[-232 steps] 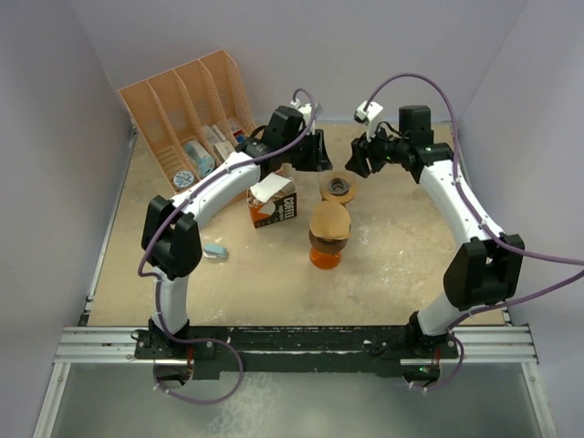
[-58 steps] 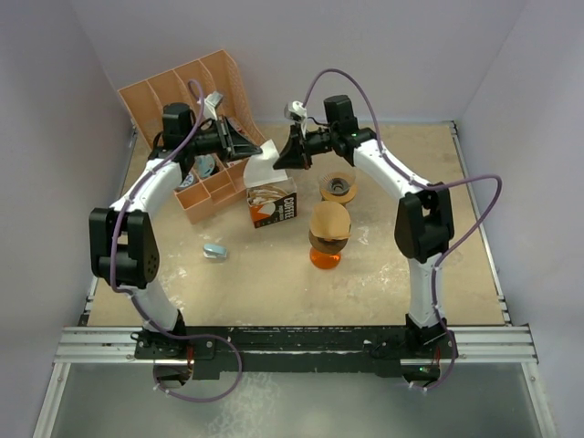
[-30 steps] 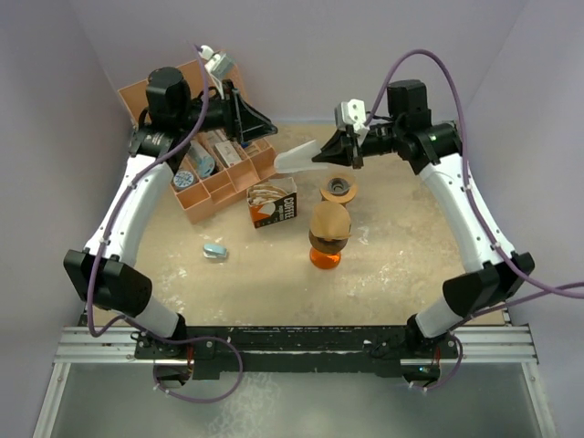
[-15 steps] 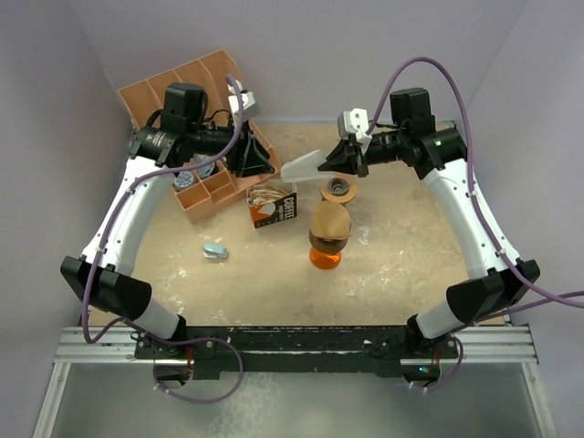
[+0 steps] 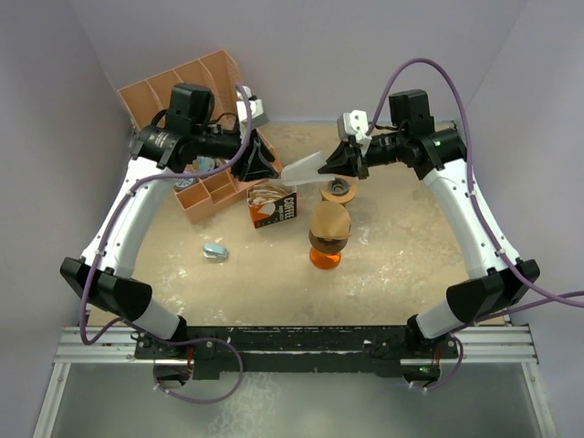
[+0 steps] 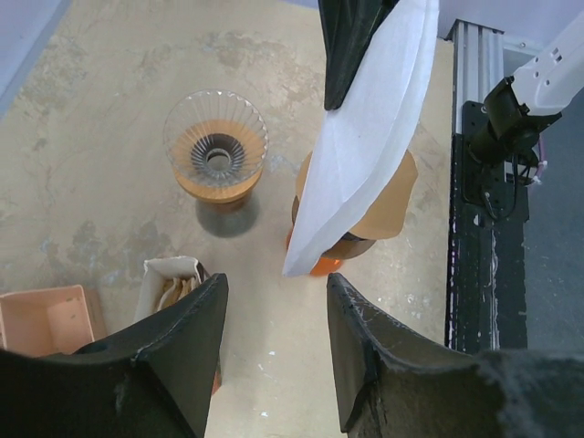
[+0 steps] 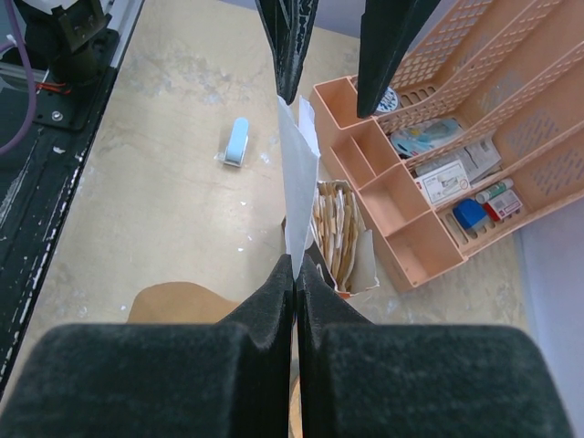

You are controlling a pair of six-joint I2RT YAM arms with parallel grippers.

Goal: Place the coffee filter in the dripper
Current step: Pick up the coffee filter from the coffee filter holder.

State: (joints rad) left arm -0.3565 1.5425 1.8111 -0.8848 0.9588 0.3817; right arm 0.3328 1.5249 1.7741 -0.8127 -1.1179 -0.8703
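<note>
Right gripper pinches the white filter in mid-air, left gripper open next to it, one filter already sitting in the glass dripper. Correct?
Not quite. The glass dripper is empty: the left wrist view shows its bare ribbed cone and centre hole. The rest holds: the right gripper pinches the white filter in mid-air, and the left gripper is open next to it.

Left arm [image 5: 137, 205] and right arm [image 5: 467, 219] share glossy white tubular links, matte black joint housings and a thin purple cable [image 5: 429, 64] each; small white camera blocks [image 5: 354, 121] at the wrists; left gripper [image 6: 274, 287] and right gripper [image 7: 294, 269] have grainy black fingers
</note>
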